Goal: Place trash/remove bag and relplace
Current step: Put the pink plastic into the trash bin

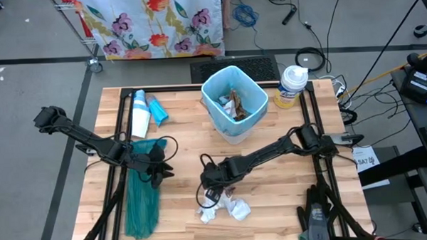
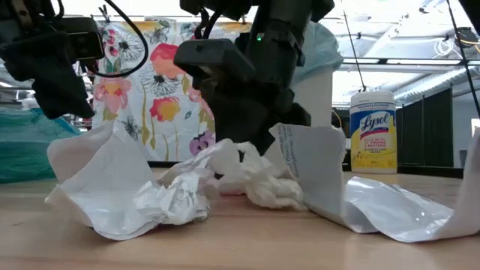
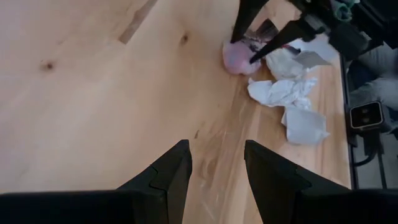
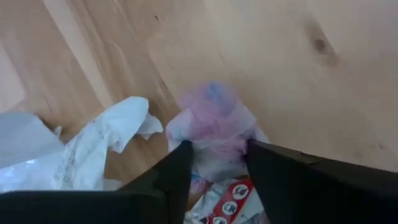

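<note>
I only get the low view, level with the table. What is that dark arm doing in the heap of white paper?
Observer: That is the right hand. Its fingers sit either side of a pink wad, touching it.
Visitor: Where would that go?
Observer: Probably the bin behind. It is lined with a blue bag and already holds brown paper.
Visitor: And the other arm?
Observer: The left hand hangs open and empty near a teal bag.
</note>
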`<state>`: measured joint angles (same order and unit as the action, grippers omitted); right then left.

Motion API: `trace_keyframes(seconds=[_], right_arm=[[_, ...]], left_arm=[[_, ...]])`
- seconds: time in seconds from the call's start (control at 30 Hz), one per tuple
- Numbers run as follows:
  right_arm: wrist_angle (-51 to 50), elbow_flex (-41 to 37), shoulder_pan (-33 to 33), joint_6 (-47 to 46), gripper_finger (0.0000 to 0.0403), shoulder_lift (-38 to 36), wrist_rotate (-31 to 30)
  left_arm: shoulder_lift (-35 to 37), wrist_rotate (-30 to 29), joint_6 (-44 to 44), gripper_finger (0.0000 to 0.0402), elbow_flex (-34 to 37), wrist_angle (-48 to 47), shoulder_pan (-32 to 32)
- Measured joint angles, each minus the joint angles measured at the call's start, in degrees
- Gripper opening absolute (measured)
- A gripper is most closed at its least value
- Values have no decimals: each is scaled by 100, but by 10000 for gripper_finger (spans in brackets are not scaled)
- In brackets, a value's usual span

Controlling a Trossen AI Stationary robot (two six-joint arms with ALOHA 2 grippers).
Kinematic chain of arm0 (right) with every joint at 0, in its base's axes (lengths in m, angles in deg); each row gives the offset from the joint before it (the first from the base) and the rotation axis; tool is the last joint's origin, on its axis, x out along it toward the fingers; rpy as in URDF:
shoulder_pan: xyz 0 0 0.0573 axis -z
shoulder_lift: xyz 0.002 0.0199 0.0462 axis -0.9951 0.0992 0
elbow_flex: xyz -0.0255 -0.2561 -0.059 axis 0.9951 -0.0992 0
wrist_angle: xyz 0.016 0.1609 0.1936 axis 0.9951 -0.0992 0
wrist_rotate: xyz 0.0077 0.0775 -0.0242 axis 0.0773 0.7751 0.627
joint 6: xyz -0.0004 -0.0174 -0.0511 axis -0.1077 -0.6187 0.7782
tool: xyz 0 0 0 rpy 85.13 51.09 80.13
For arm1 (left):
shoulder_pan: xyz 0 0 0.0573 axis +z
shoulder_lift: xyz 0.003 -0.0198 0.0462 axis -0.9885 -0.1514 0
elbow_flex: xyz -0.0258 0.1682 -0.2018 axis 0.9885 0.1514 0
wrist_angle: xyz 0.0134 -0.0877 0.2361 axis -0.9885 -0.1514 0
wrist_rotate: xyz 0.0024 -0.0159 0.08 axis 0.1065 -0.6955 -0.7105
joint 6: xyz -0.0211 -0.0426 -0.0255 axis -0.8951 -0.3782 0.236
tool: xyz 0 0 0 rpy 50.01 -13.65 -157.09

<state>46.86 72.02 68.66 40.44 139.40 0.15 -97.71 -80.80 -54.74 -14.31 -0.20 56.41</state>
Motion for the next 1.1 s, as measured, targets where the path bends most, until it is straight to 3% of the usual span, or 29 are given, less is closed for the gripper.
trace_keyframes(seconds=[0.17, 0.23, 0.73, 1.1], right_arm=[[2, -7, -22, -39, 33, -65, -21], [-86, -24, -55, -23, 12, -186, -110], [-317, -24, -59, -195, 2, -1849, -1003], [-290, -24, 75, 111, 0, -3102, -2096]], left_arm=[[0, 16, 0, 153, 0, 9, 2], [0, 18, -2, 153, 0, 11, 2], [0, 134, -147, 153, -41, 35, 4], [0, 134, -109, 153, -59, 34, 20]])
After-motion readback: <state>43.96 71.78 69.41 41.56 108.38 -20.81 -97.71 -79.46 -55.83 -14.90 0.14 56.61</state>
